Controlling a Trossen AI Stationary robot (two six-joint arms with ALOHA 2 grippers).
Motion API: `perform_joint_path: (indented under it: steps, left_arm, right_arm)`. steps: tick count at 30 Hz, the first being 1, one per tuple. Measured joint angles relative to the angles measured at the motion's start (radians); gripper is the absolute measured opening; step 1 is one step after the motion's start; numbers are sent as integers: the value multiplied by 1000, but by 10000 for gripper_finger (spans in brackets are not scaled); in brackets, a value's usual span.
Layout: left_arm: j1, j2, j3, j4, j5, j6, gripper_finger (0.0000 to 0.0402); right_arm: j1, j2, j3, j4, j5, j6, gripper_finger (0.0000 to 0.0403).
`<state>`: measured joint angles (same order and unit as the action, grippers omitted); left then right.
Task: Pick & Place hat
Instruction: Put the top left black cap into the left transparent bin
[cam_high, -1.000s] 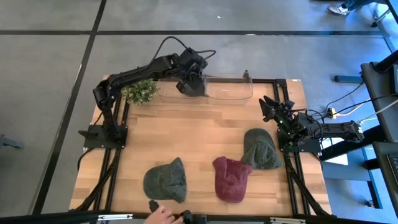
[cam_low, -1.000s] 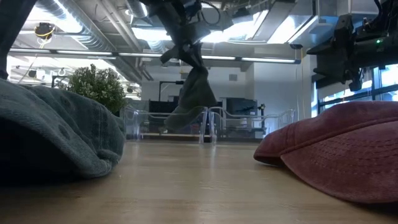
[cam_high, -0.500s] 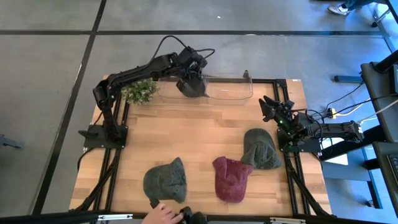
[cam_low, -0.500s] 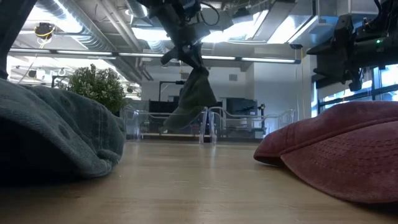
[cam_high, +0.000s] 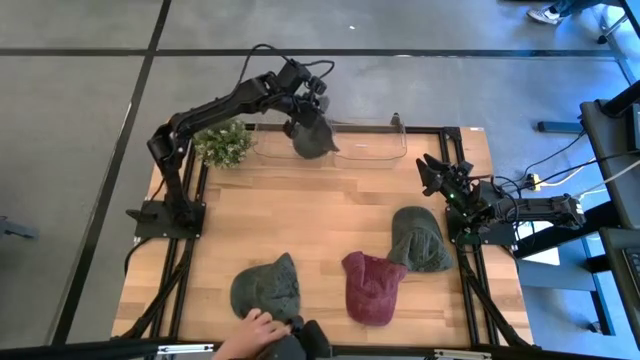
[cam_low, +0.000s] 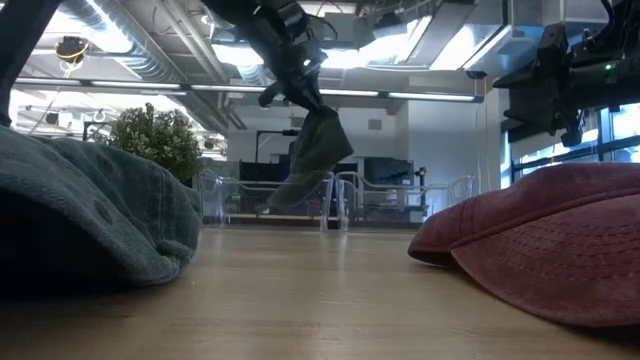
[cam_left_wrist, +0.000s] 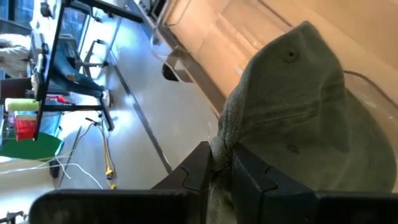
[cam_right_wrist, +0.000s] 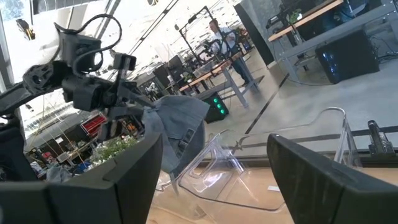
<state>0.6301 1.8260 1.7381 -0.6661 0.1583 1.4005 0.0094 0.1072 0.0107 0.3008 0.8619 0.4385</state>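
Shifted slightly, left tool (cam_left_wrist: 216, 163) pinching green hat (cam_high: 312, 138) over clear bin (cam_high: 365, 143), right tool (cam_right_wrist: 211, 163) spread

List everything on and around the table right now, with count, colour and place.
Held hat: one, grey-green, hanging from the left gripper above a clear bin.
Clear bins: two, transparent, at the table's far edge.
Plant: one, green, far left corner, beside the bins.
Hats on the table: three; grey-green hat near left, red hat near middle, green hat right, overlapping the red one's edge.
Person's hand: one, at the near edge.
Left gripper: shut on the held hat's edge.
Right gripper: open, waiting at the right edge.
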Motion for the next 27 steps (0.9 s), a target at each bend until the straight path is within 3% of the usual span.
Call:
perform_joint_path:
  steps: [27]
  left_arm:
    - [-3, 55, -1, 67, -115, 61, 58]
  right_arm:
    - [0, 0, 0, -37, 1, -1, 289]
